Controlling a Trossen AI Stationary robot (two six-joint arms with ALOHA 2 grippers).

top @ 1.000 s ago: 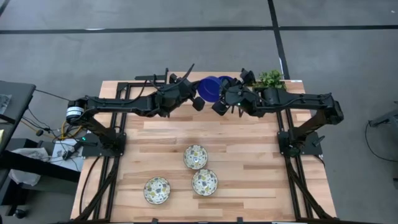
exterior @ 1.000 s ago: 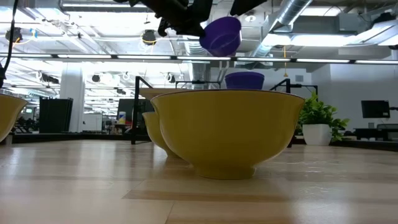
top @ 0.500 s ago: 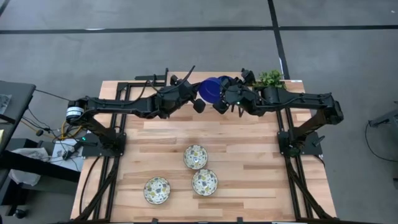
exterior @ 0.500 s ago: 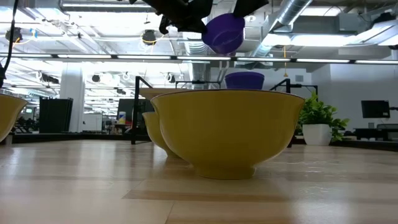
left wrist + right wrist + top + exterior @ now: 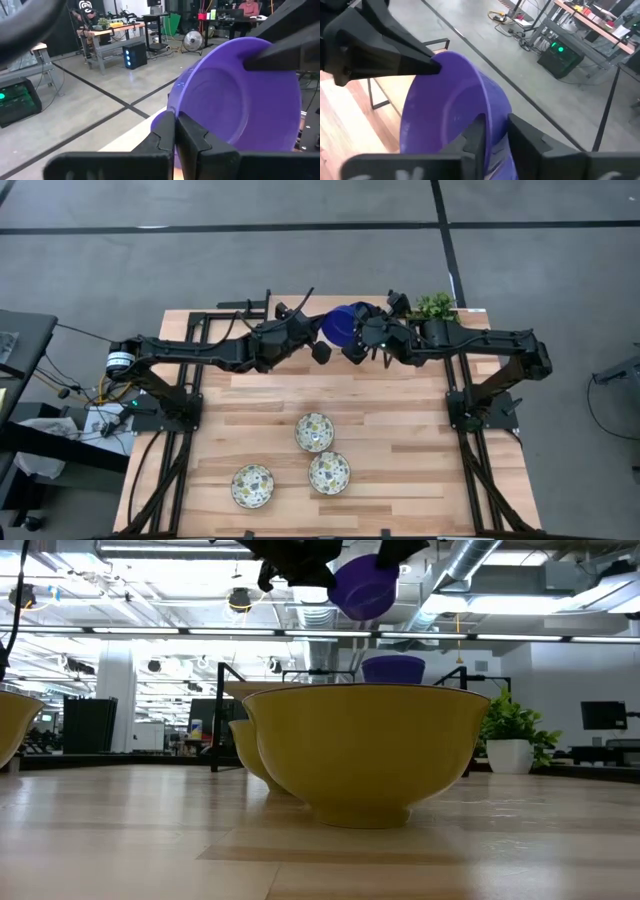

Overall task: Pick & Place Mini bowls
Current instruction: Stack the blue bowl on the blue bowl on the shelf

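A glossy blue mini bowl point(image 5: 340, 325) hangs tilted above the table's far edge, between both grippers. My left gripper point(image 5: 175, 118) comes at it from the left and my right gripper point(image 5: 493, 126) from the right; the left is shut on its rim, the right is still closing. In the low view the same blue bowl point(image 5: 362, 588) is high above the wood. More blue bowl point(image 5: 393, 668) stands on a raised wooden shelf behind it, also seen from above point(image 5: 366, 308); how many, I cannot tell. Three patterned bowls point(image 5: 314, 432) point(image 5: 329, 473) point(image 5: 252, 486) stand on their bases near the near edge. My left gripper pinches the bowl's rim point(image 5: 172, 102) between its two fingers, coming from the table's left. The bowl is lifted clear and tilted. My right gripper has one finger point(image 5: 475, 132) inside the bowl and one outside, on the opposite part of the rim point(image 5: 489, 107), coming from the table's right.
A small green plant point(image 5: 435, 305) stands at the far right corner, close behind my right arm. The patterned bowls loom large and yellow in the low view point(image 5: 360, 750). Bare wood point(image 5: 400, 410) lies between the far edge and those bowls. Black frame rails run along both sides.
The held blue bowl has risen a little and shifted slightly toward the table's right, carried between the grippers. The bowls on the table have stayed put.
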